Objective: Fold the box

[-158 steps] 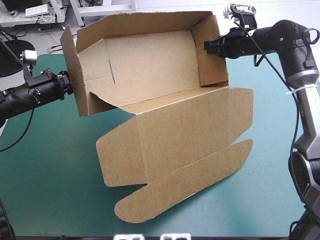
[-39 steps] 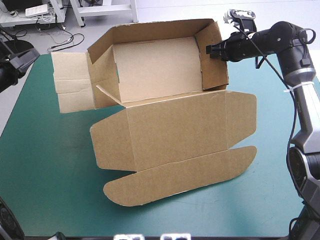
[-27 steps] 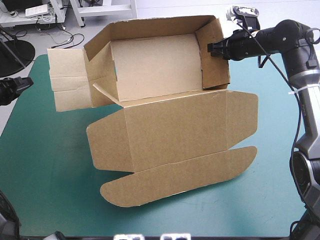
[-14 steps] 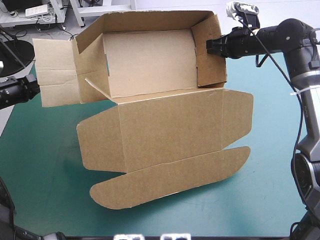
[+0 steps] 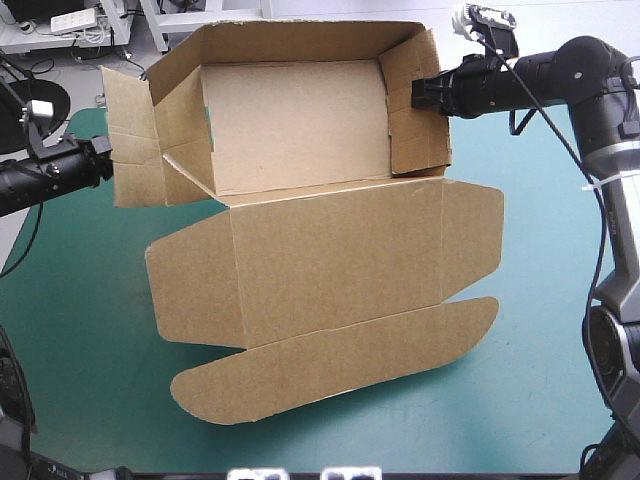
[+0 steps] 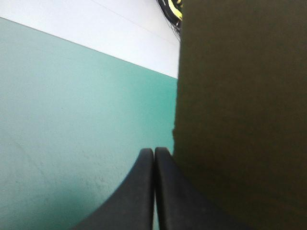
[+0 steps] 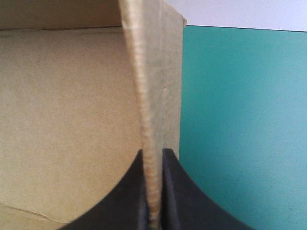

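roughly mid-table (image 5: 80, 330), toward the far edge, sits the box (image 5: 330, 260), a cut sheet of brown board partly made up. whether its far part rests on the teal-green cover or hangs a little above it cannot be told.

handling, as judged: light, stiff across each panel and limp only along the creases, so it should swing as one piece when held by a wall. a hard pinch could crush a thin edge. the best holds are the free edges of the side walls, close to a crease.

at left, the left hand (image 6: 154, 152) has its black fingers (image 6: 136, 196) pressed together on nothing, just beside the outer flap (image 5: 128, 150); contact cannot be judged. that flap splays outward from the left wall (image 5: 182, 110), not yet tucked. at centre, the tray (image 5: 295, 125) has its back wall (image 5: 300, 45) raised. nearer the robot, the lid (image 5: 330, 235) spreads flat, ending in a long rounded tongue (image 5: 340, 355). at right, the right wall (image 5: 420, 125) is folded up, and the right hand (image 7: 153, 154) is clamped on its edge.
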Robot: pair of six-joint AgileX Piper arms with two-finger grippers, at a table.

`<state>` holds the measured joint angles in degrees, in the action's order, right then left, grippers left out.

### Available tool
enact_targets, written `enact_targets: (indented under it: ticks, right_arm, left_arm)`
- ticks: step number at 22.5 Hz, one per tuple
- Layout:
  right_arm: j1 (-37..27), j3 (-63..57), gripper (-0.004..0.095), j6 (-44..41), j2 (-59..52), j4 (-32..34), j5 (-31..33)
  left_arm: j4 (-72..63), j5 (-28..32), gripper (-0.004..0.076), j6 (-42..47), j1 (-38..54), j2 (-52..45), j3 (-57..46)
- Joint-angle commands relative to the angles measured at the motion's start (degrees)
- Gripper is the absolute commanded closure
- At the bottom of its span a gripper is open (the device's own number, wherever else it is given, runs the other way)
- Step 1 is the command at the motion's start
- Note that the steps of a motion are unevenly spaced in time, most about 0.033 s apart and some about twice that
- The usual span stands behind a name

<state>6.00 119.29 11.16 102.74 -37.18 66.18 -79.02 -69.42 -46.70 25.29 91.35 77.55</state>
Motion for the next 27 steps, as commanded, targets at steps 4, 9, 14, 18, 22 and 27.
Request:
enact_targets:
  ticks: [4,9,14,18,22,27]
  right_arm:
    - [-0.8,2.6,0.0926,-0.4,-3.3,-5.3,-1.9]
    - [-1.8,9.2,0.0927,-0.9,-3.3,-6.0,0.9]
    - [-1.8,15.6,0.0926,-2.4,-3.3,-6.4,4.7]
    - [-1.6,15.6,0.0926,-2.4,-1.9,-7.1,5.1]
    - [-1.1,15.6,0.0926,-2.9,0.8,-7.1,4.7]
    - [0.1,15.6,0.0926,-2.9,3.7,-6.9,4.2]
  left_arm:
    - [-7.1,-1.3,0.0734,-0.5,7.2,-2.1,1.9]
    - [-7.2,-4.9,0.0734,-0.4,12.4,-1.0,1.9]
    - [-8.0,-4.9,0.0734,1.3,12.4,-0.3,1.9]
    - [-10.4,-4.9,0.0734,2.1,8.5,-0.8,1.9]
    - [-12.5,-4.9,0.0734,2.1,4.0,-1.9,1.9]
    - [-12.7,-4.9,0.0734,2.2,0.9,-2.9,1.9]
